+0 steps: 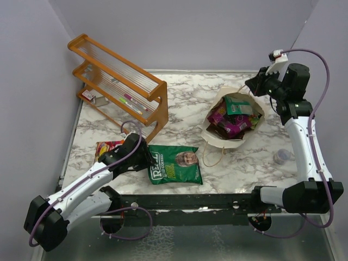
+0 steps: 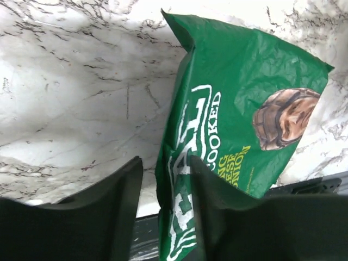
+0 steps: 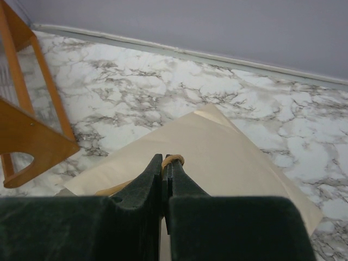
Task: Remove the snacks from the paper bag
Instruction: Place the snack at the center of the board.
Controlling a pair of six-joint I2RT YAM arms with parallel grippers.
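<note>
Lower left of top view: left gripper with jaws spread, edge of green packet seen between them on marble table. Red-yellow packet laid just left. Upper right: right gripper pressed together, string handle pinched. Paper bag set centre right, purple packets seen inside.

A white tabletop veined in a grey marble pattern is seen enclosed on three sides by plain lavender walls, evenly lit, with only soft shadows cast. An orange wooden slatted rack is set at an angle in the far left corner, with pink and green pens laid on one of its shelves. A small clear round cap is left on the marble near the right edge
</note>
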